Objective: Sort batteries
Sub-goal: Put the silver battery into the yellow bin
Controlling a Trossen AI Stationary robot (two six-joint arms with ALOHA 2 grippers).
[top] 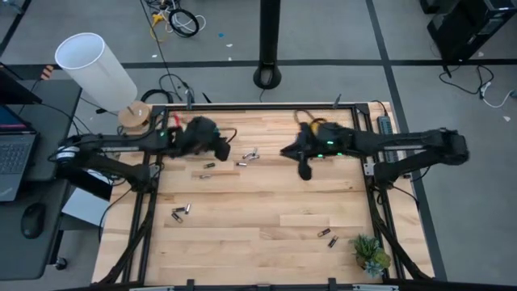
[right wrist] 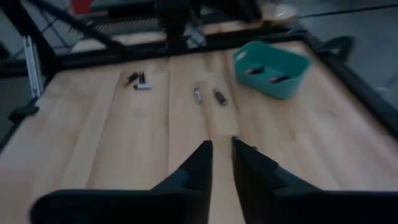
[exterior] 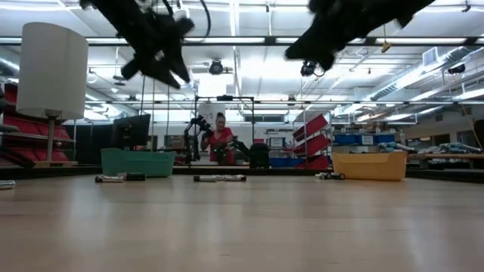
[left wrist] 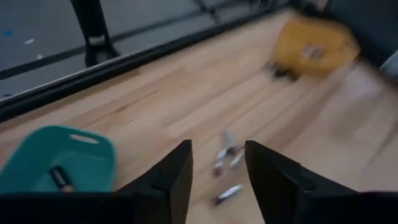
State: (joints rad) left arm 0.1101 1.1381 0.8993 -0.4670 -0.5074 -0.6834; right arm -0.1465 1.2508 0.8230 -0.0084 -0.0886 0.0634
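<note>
- The left tool (left wrist: 216, 177) hung above the back left part of the tabletop (top: 258, 234), with its two fingers apart and nothing between them. I judge it was held this way to come down over a battery.
- Just past its fingers, in the left wrist view, lay a small group of silvery batteries (left wrist: 227, 155). Their long axes ran roughly away from the tool, and a single one lay nearer, more across.
- The teal bin (left wrist: 68, 158) stood near this tool and two dark batteries (left wrist: 61, 178) lay inside it, so some sorting seemed to be done already.
- The right tool (right wrist: 222, 163) hung above the back middle of the tabletop. Its fingers stood only a little apart and held nothing.
- In the right wrist view, the teal bin held the two dark pieces, and a pair of batteries (right wrist: 208, 95) lay flat on the wood near it, with a group of three farther left.
- The orange bin (exterior: 368, 165) stood at the far side, probably for the other kind.
- In the high view, more batteries lay loose: three at the front left and a pair (top: 328, 237) at the front right, each lying flat and pointing differently.
- Both tools were high above the wood in the low view.
</note>
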